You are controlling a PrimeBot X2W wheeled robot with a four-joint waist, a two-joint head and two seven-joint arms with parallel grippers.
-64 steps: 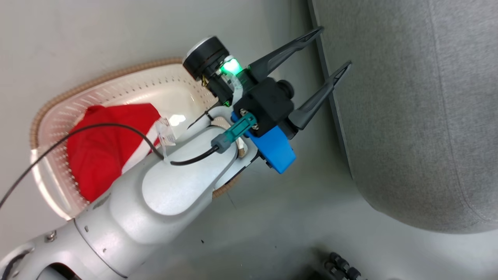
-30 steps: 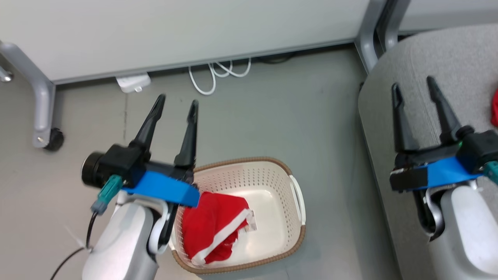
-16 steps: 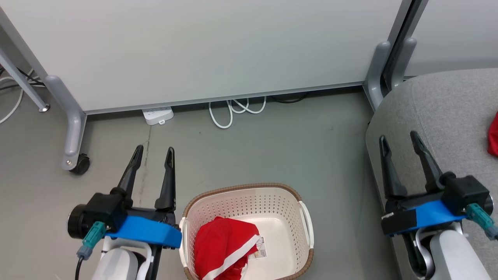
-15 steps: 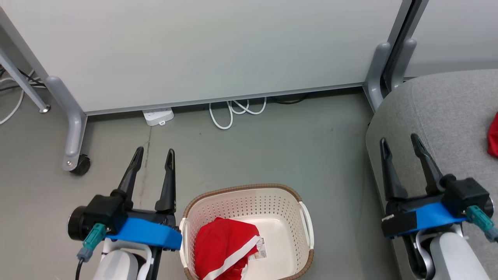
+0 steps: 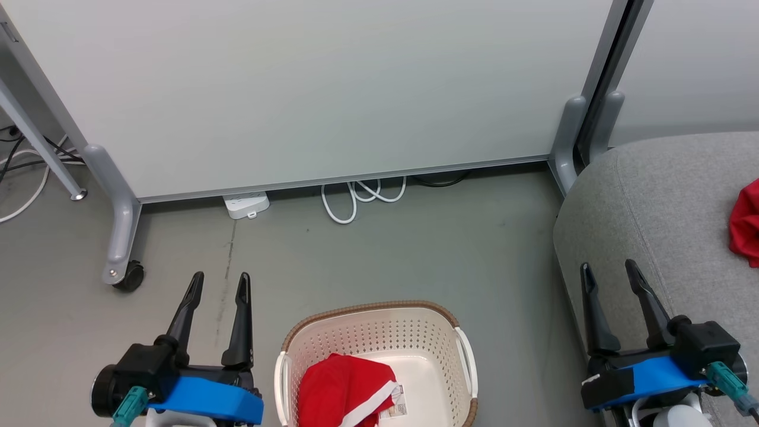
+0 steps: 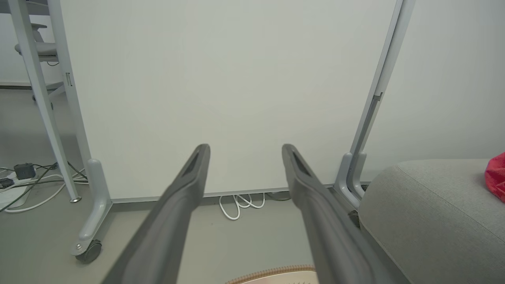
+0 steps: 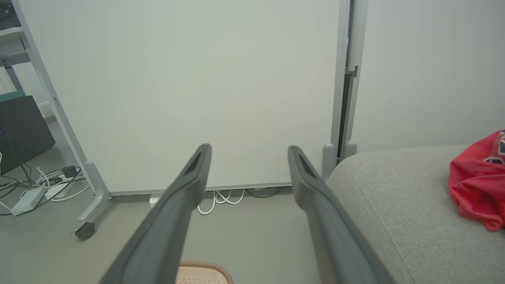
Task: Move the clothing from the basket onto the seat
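One red garment (image 5: 341,391) is still crumpled in the near-left part of the basket (image 5: 370,308), white trim showing. The other red piece (image 5: 746,222) already lies on the seat (image 5: 652,201), far right. So I'd call this half done.

What changed: a couple of seconds back one arm was stretched across the basket. Now both arms sit pulled back at the near corners, and the head has tipped up, so the whole view slid. The left end effector (image 5: 220,277) and right end effector (image 5: 609,265) are both spread wide with nothing in them. Looks like a reset before grab number two, I reckon.

Around it there's bare floor (image 5: 415,249) and a white partition (image 5: 308,89) on a caster leg (image 5: 121,237) on the far side. A power strip (image 5: 246,205) and a looped cable (image 5: 362,198) sit under the partition. Nothing blocks the basket.
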